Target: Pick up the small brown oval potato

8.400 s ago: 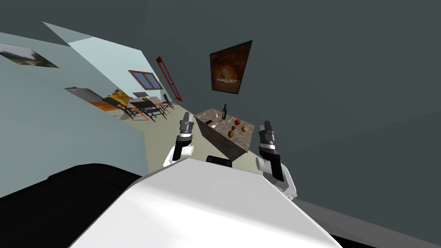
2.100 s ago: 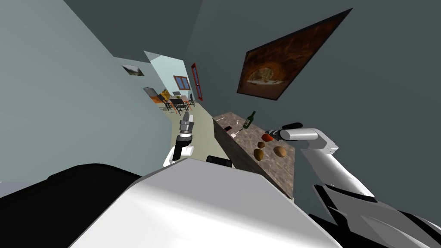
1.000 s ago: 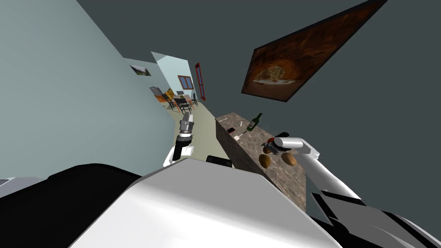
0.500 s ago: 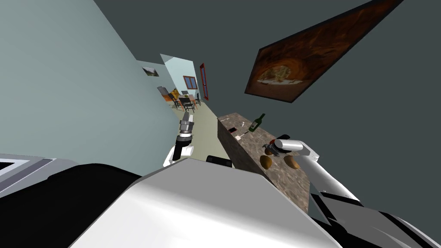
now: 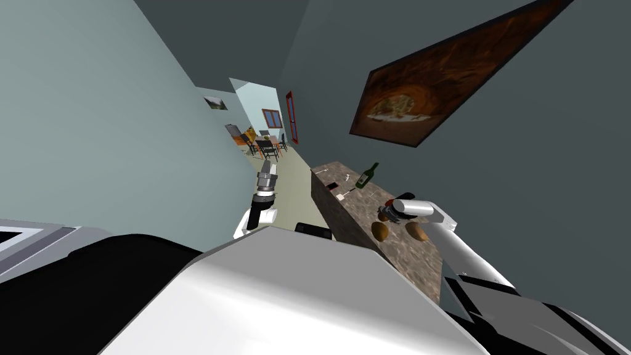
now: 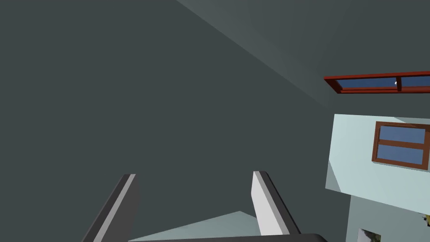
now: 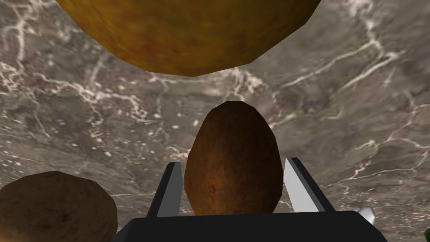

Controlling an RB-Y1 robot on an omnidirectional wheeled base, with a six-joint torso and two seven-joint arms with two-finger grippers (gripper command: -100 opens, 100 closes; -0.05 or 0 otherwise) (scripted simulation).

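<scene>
Grey-brown veined stone counter (image 5: pixel 403 262), at our 2 o'clock, set against a dark grey wall.

Item: small brown oval potato (image 7: pixel 231 159), lengthwise between the fingers of our right gripper (image 7: pixel 233 167). Both blades sit close against its sides in a wide hold. Whether it rests on the stone or clear of it we cannot tell.

Item: larger golden-brown potato (image 7: pixel 184 33), just beyond the fingertips, apart from the small one.

Item: rounder brown potato (image 7: pixel 54 206), beside the gripper's body.

Item: green bottle (image 5: pixel 366 175), at 11 o'clock from the right gripper, well apart.

Item: our left gripper (image 6: pixel 193 176), raised at our 12 o'clock, blades wide apart, holding nothing.
</scene>
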